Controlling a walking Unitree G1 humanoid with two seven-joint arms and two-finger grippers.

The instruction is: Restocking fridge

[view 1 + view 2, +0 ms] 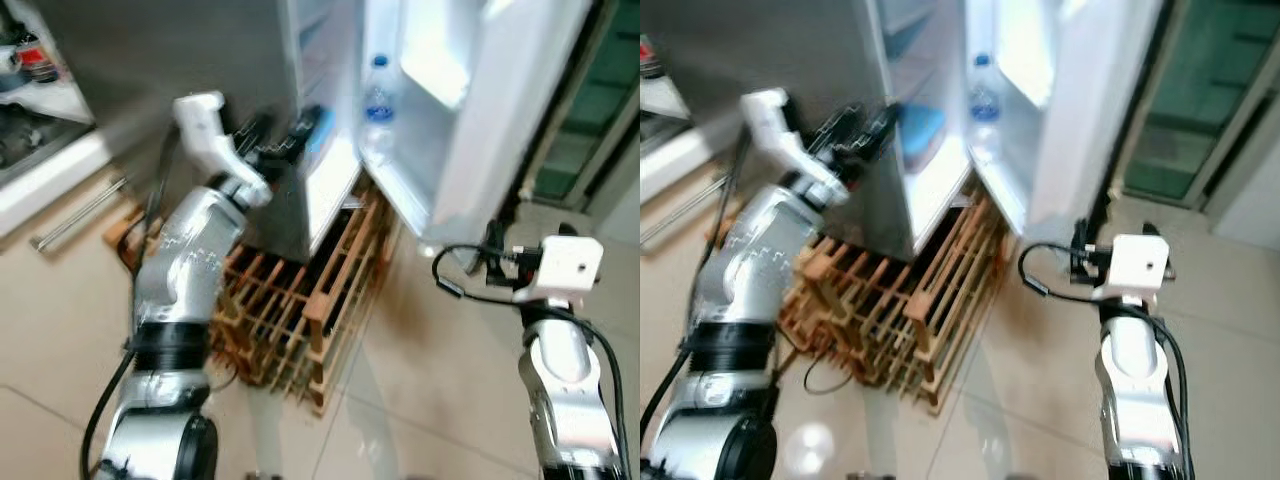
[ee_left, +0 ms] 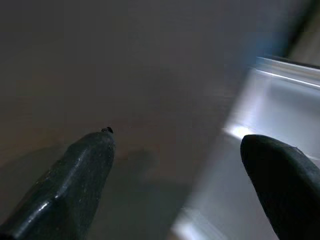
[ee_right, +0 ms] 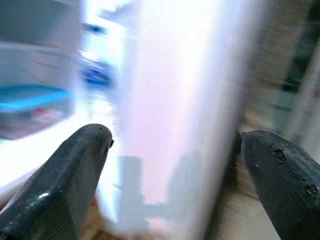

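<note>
Only a blurred bottle (image 1: 377, 100) label

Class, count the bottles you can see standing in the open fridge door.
1: a clear water bottle with a blue cap stands in the open fridge door's shelf. Others may be hidden inside.

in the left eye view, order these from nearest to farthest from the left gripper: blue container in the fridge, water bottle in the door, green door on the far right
From the left gripper, raised at the fridge's front edge:
1. Blue container, just beyond the fingertips, inside the fridge.
2. Water bottle, further right, standing in the open door's shelf.
3. Green door, far right, past the fridge door.
</note>
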